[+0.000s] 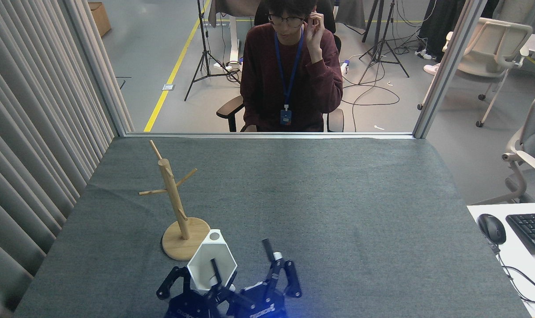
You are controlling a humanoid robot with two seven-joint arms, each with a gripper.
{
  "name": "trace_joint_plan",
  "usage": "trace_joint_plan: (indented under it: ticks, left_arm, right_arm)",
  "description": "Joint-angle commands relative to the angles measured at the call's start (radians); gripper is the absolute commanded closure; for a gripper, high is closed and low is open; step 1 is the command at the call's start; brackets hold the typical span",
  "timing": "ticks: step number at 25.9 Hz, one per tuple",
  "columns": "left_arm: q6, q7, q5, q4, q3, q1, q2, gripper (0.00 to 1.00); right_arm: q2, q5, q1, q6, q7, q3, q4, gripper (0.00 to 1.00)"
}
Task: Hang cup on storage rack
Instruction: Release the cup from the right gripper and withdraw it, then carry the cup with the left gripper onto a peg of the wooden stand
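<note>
White hexagonal cup (212, 265) was held in the air above the near bench (320, 198) edge, clear of the wooden mug tree's (175, 203) disc base; one dark finger passed above it. Left hand (197, 282) gripped the cup. Right hand (278, 274) just beside, fingers spread, holding nothing. Bench beyond lay open.

No text can be read; small white lettering on the black tool (232, 282) stays illegible.
</note>
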Motion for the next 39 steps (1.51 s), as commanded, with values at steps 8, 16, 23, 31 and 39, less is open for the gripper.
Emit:
trace_joint_plan:
  ticks: [8,16,23,31,39]
  left_arm:
    - [0.111,0.029,0.002,0.0,0.006,0.008,0.008,0.4]
    - [0.315,0.04,-0.031,0.026,0.14,-0.015,0.051,0.41]
    - [0.38,0.067,-0.265,0.152,0.219,-0.107,0.11,0.41]
    - [0.381,0.058,-0.339,0.281,0.219,-0.199,0.11,0.4]
    - [0.38,0.055,-0.341,0.336,0.219,-0.265,0.11,0.39]
  right_arm:
    - [-0.072,-0.147,-0.039,0.042,0.155,-0.375,0.204,0.02]
    - [-0.116,-0.144,0.013,0.019,0.149,-0.458,0.224,0.02]
    - [-0.106,-0.141,0.01,0.021,0.152,-0.458,0.224,0.02]
    - [-0.112,-0.142,0.013,0.019,0.152,-0.458,0.224,0.02]
    - [-0.106,-0.142,0.009,0.019,0.152,-0.458,0.224,0.02]
